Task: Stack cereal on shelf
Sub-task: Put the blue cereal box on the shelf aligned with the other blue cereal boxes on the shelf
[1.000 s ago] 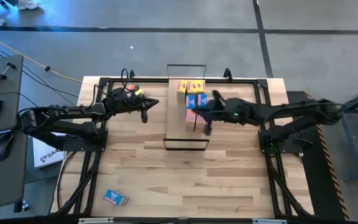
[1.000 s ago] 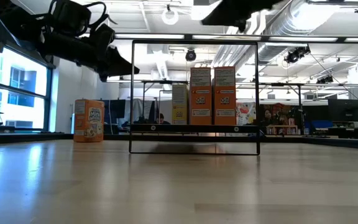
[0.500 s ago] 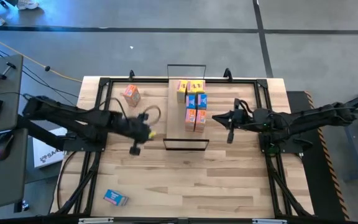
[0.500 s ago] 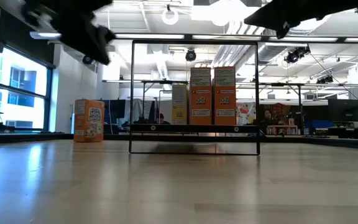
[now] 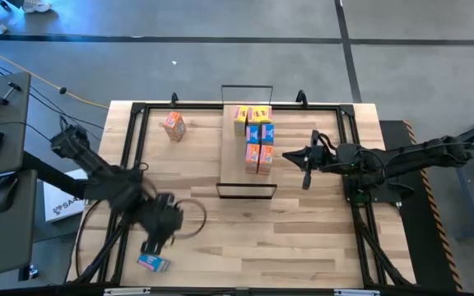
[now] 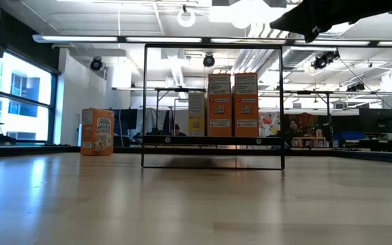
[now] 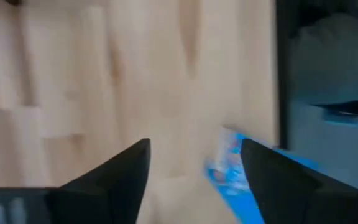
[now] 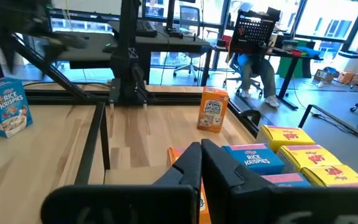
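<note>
Most of the cereal already sits on the shelf [image 5: 235, 156]: the high view shows a cluster of yellow, blue and orange cereal boxes [image 5: 256, 136] gathered toward the shelf's far end, leaving only a short strip bare at its near end. Two boxes appear left to place: an orange box [image 5: 174, 125] standing on the desk [image 5: 303, 238] well to the left of the shelf, near the far edge, and a blue box [image 5: 152, 261] standing at the desk's near left corner, well apart from the shelf. The left hand [image 5: 161, 227] hangs just beside that blue box with its fingers spread and nothing between them, so the judgement is that this box is next. The right hand [image 5: 306, 161] hovers just right of the shelf, clenched and empty. The low view shows what the high view cannot: the shelved boxes stand upright, side by side, and the orange box is upright too; it misses the blue box entirely. The left wrist view shows the blue box standing just beyond the parted fingers, untouched.
</note>
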`<state>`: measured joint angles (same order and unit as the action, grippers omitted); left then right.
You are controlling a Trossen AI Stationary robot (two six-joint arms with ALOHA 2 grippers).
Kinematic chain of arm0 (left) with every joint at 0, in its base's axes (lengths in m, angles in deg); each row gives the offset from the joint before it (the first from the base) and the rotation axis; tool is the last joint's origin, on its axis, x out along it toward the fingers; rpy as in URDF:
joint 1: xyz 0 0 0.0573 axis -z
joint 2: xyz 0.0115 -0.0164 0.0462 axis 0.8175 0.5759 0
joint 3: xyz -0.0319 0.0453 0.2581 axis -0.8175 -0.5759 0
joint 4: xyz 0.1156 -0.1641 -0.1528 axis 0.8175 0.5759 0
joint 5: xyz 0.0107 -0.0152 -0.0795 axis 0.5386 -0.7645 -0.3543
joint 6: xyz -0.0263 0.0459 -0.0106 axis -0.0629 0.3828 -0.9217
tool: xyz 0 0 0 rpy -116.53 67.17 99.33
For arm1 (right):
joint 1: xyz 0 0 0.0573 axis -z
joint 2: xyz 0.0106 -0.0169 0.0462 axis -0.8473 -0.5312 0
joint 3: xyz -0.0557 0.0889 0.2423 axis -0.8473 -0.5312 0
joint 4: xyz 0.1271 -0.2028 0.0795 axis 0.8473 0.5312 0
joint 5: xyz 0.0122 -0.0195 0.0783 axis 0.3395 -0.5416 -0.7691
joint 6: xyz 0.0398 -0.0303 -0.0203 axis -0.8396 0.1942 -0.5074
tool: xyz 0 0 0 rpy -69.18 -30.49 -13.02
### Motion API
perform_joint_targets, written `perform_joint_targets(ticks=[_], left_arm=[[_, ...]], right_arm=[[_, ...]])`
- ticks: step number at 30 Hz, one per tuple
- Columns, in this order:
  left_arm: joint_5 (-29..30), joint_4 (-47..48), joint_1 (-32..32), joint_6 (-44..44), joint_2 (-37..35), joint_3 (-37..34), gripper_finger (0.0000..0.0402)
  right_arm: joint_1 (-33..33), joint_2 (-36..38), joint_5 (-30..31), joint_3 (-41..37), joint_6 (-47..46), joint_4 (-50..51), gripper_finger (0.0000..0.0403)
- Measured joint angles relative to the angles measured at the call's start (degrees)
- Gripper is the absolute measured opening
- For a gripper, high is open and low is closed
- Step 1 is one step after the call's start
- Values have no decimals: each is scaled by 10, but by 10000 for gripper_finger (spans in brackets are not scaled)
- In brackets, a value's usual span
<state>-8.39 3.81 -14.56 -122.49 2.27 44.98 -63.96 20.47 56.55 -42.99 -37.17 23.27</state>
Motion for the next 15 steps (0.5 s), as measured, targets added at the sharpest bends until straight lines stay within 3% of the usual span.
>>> perform_joint_targets(ticks=[7, 15], left_arm=[[10, 9, 130, -162, 67, 38, 276], [34, 6, 194, -224, 127, 52, 279]], right_arm=[[0, 0, 0, 0, -2, 5, 0], [0, 0, 0, 0, -14, 4, 0]])
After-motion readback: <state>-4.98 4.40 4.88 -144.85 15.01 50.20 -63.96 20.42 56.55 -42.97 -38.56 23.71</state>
